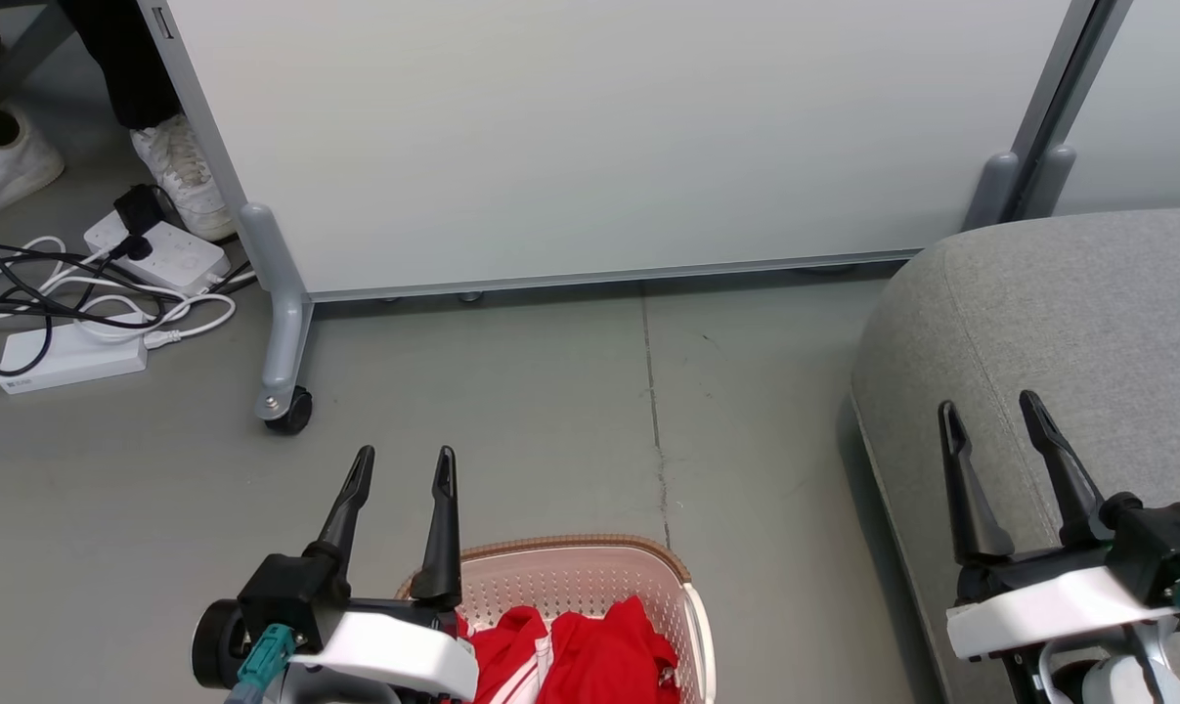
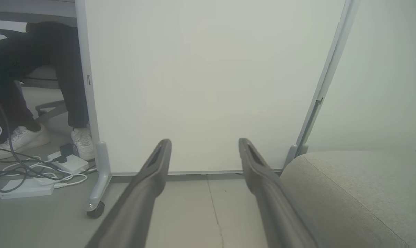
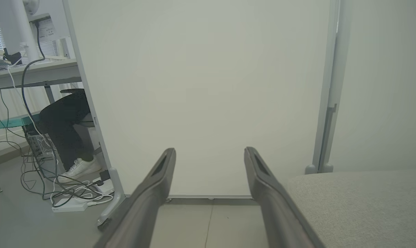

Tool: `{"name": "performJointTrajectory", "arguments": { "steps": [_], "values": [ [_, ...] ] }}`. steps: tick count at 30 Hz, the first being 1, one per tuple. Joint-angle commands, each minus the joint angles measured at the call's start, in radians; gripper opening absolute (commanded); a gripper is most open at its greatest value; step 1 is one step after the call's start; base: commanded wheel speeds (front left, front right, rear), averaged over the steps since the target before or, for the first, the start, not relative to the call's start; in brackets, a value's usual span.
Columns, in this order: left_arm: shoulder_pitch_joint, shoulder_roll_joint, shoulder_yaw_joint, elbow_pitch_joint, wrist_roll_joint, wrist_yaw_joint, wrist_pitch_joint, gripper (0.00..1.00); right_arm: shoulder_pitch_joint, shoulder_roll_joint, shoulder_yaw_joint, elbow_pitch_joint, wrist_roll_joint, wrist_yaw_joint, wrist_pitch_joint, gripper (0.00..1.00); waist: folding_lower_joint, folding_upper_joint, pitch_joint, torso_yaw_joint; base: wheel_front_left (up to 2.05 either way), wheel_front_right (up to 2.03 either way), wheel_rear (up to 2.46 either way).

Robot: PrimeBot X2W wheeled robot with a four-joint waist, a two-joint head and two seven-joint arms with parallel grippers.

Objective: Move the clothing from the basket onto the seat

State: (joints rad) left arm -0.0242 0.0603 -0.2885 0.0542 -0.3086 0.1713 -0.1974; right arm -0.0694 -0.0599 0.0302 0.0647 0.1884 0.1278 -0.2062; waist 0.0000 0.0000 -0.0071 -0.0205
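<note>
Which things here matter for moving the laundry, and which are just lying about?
Job: clothing, basket, seat, left gripper and right gripper, jaws open.
Lying about: power strips, wheeled partition, a person's shoes.

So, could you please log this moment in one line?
left claw: open, empty; right claw: open, empty; red clothing: in basket; seat: at right

Matt woven-cloth seat (image 1: 1069,323), perforated plastic basket (image 1: 590,577)
</note>
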Motion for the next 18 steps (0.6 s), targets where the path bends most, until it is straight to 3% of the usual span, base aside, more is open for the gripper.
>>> {"name": "performJointTrajectory", "arguments": {
  "steps": [1,12,18],
  "values": [
    [0.0,0.004,0.008,0.009,0.025,-0.011,-0.01,1.0,-0.001,-0.001,-0.002,0.003,-0.027,0.004,-0.012,1.0,0.0,0.0,0.0,-0.002,0.0,0.0,0.0],
    [0.008,-0.009,0.031,0.072,0.065,-0.065,-0.032,1.0,-0.002,0.004,-0.004,0.039,-0.105,0.004,-0.03,1.0,0.0,0.0,-0.003,-0.006,0.0,0.0,0.0],
    [0.011,-0.009,0.018,0.093,0.072,-0.079,-0.044,1.0,-0.005,0.008,-0.018,0.087,-0.076,0.003,-0.04,1.0,0.0,0.0,-0.007,-0.007,0.0,0.0,0.0]
  ]
}}
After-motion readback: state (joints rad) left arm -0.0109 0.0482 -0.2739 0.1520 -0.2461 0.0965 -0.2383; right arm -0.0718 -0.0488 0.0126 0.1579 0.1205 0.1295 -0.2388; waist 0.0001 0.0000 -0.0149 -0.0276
